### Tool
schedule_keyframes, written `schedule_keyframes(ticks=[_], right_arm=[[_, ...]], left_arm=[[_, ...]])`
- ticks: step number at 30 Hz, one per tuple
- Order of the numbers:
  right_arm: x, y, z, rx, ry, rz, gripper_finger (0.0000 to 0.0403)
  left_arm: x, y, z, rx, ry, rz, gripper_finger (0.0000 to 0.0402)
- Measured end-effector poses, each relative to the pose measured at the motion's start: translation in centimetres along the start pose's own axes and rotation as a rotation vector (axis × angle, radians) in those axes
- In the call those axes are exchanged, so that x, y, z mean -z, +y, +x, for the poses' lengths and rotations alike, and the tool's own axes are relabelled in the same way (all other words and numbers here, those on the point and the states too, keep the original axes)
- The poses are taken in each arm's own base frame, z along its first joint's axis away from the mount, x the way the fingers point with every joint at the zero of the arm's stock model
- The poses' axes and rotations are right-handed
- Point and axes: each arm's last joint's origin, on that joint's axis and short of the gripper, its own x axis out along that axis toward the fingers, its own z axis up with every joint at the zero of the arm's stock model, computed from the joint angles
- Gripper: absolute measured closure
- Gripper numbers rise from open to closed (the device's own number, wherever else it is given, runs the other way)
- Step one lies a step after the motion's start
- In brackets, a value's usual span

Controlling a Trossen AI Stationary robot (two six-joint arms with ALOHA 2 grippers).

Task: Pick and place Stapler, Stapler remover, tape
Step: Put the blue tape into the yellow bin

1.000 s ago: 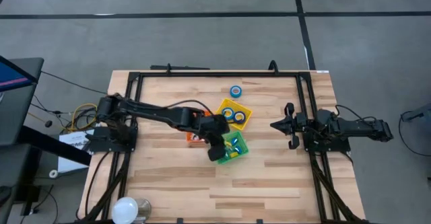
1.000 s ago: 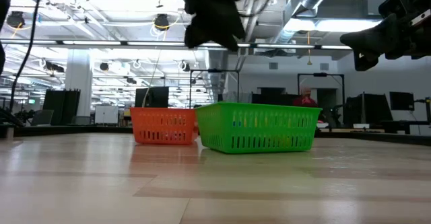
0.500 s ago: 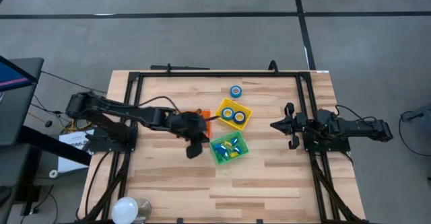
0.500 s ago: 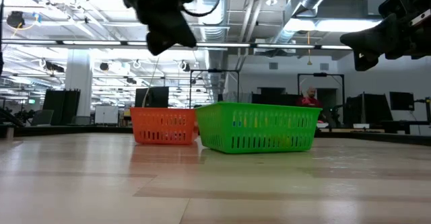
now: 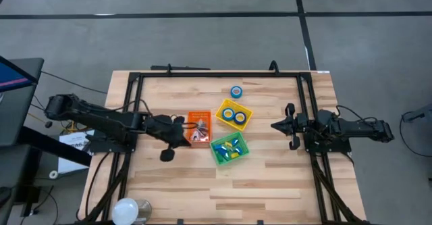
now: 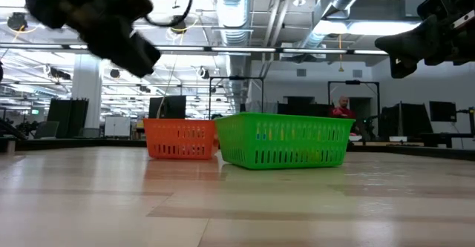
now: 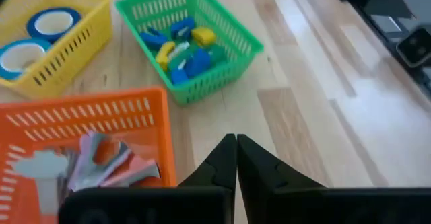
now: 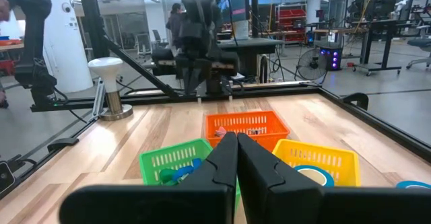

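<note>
Three small bins stand mid-table. The orange bin [image 5: 199, 127] holds grey and pink staplers [image 7: 94, 162]. Small blue and yellow stapler removers [image 7: 180, 46] fill the green bin [image 5: 229, 148]. Two blue tape rolls [image 7: 37, 35] lie in the yellow bin [image 5: 234, 114], and one more tape roll [image 5: 235, 91] lies flat on the table behind it. My left gripper [image 7: 236, 158] hangs shut and empty above the wood, left of the green bin and beside the orange bin's corner. My right gripper [image 8: 236, 155] is shut and empty at the right side, level above the table.
A black frame rail [image 5: 216, 74] runs round the table. A white lamp [image 5: 126, 210] stands at the near left corner. Bare wood [image 5: 270, 184] spreads on the near side of the bins. The room beyond holds desks and a person [image 6: 339, 107] far off.
My left gripper has drawn back from above the green bin toward the table's left edge and sunk a little, ending beside the orange bin. The bins and the tape rolls have stayed where they were.
</note>
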Motion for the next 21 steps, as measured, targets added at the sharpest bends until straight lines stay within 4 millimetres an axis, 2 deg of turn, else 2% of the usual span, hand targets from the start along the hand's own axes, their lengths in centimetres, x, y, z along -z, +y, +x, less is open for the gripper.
schedule_keyframes(ticks=[5, 10, 21], right_arm=[[0.0, 0.0, 0.0, 0.0, 0.0, 0.0, 0.0402], [0.0, 0.0, 0.0, 0.0, 0.003, 0.0, 0.0402], [0.0, 0.0, 0.0, 0.0, 0.004, 0.0, 0.0402]], left_arm=[[3.5, 0.0, -0.4, 0.004, -0.025, 0.023, 0.0398], [6.0, -0.1, -0.5, 0.003, -0.082, 0.03, 0.0398], [9.7, -0.1, -0.8, 0.001, -0.161, 0.041, 0.0398]])
